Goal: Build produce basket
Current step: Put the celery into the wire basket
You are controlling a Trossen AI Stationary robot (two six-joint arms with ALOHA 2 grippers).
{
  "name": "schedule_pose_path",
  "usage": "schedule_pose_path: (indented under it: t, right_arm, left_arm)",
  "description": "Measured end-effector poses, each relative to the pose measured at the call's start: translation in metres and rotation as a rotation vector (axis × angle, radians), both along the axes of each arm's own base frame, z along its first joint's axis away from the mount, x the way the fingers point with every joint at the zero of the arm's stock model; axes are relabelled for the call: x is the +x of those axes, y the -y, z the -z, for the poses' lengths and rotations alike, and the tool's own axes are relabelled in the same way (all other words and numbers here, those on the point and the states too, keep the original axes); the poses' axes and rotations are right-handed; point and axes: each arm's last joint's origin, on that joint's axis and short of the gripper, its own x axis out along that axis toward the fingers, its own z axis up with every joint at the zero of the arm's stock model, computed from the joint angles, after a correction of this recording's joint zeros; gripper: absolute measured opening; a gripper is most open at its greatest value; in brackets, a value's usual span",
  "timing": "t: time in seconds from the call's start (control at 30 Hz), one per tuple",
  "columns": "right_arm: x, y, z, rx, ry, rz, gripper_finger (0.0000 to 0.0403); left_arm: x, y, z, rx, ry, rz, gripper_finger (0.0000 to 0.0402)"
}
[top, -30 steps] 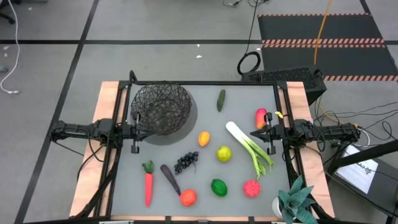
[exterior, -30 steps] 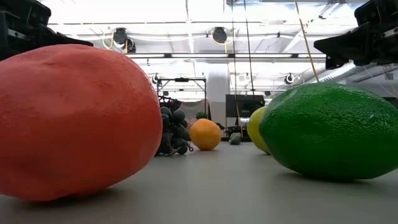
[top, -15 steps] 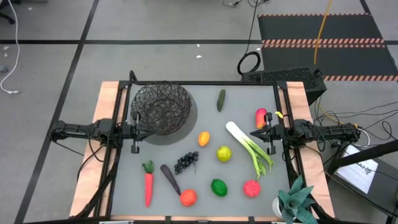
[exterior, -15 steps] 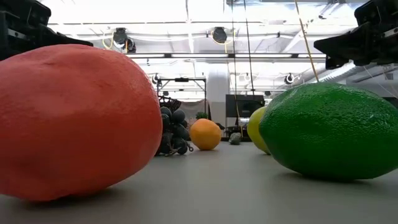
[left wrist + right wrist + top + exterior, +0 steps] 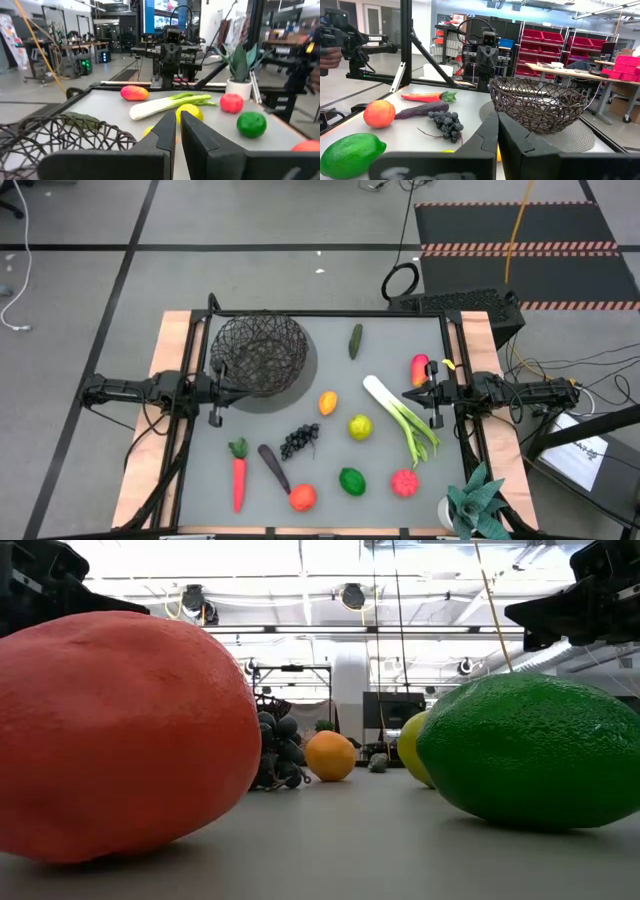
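High view has both arms raised at the table's sides — left gripper (image 5: 237,391) by the basket (image 5: 261,352), right gripper (image 5: 410,395) beside the leek (image 5: 398,415), both pinched together, produce loose on the table.

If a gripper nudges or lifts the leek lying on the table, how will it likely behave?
The leek is long and slim, lying flat, so a side push would probably swing it around rather than roll it. Its split green leaf end may flex. Gripped near one end, it would likely droop; the white stalk looks like the firmer place to hold.

Black wire-mesh basket (image 5: 262,352), green lime (image 5: 352,480)
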Motion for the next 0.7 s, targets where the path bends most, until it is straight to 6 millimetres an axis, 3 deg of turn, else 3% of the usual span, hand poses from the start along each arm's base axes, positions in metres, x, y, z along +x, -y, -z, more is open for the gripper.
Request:
schedule_pose_path:
  t: [0.13,0.37,0.7]
  right_arm:
    - [0.0,0.0,0.0,0.0,0.0,0.0,0.0]
    - [0.0,0.0,-0.002,0.002,0.018,0.0,0.0]
    - [0.0,0.002,-0.001,0.1,0.014,0.055,0.0]
  left_arm:
    - [-0.001,0.0,-0.01,-0.036,0.073,0.001,0.0027]
    - [-0.012,-0.001,-0.046,-0.061,0.123,0.004,0.0005]
    - [-0.028,-0.003,-0.12,-0.054,0.021,0.002,0.0002]
